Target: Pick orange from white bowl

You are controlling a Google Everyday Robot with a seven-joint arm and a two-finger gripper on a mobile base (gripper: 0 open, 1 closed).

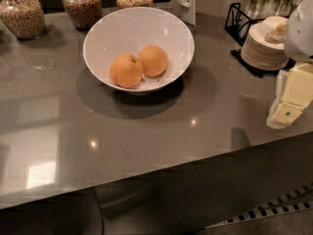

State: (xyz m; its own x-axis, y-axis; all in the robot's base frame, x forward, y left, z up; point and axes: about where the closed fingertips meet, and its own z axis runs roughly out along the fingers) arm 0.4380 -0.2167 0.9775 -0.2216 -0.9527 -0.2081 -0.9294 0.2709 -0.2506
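Observation:
The white bowl (105, 31) stands on the grey counter at the back middle. Two oranges lie side by side in its bottom, touching. The right one, the orange (153, 60), has plain skin. Its twin (125, 71) at the left shows a small dark mark near its top. My gripper (285, 112) hangs at the right edge of the view, above the counter's right end. It is well apart from the bowl, to the right and nearer the front, and holds nothing that I can see.
Three glass jars of grain (82, 5) stand along the back left. A black rack with a stack of small white dishes (263, 48) stands at the back right, just behind my arm. A white upright card (185, 1) stands behind the bowl. The counter's front edge (161, 166) runs diagonally.

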